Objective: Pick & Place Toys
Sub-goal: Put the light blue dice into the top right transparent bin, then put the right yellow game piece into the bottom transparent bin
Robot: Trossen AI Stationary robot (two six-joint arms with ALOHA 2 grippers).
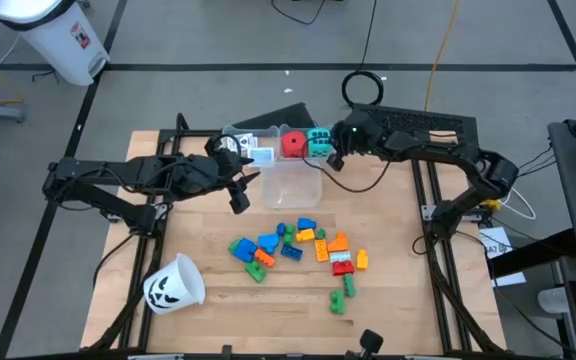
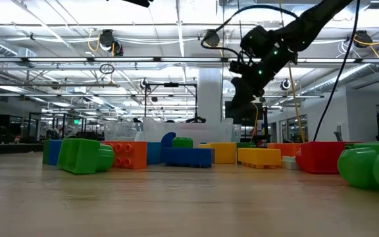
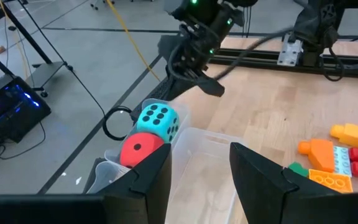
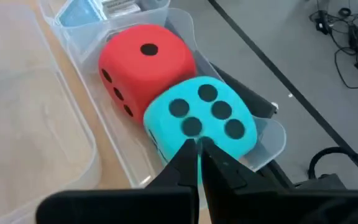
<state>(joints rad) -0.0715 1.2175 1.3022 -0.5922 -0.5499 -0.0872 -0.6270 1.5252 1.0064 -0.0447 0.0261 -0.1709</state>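
Over cyan die point(image 4: 197, 121): right gripper point(image 4: 197, 163) fingers closed, empty; high view can't tell.

Grey floor point(image 1: 218, 40) crossed by dark lines surrounds the wooden table point(image 1: 218, 300). A white bin point(image 1: 53, 35) stands off one corner; ceiling strip lights point(image 2: 58, 29) glow overhead.

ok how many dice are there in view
2. Both sit side by side in the narrow clear bin at the table's far edge: the red die, and the cyan die beside it, nearer the right gripper.
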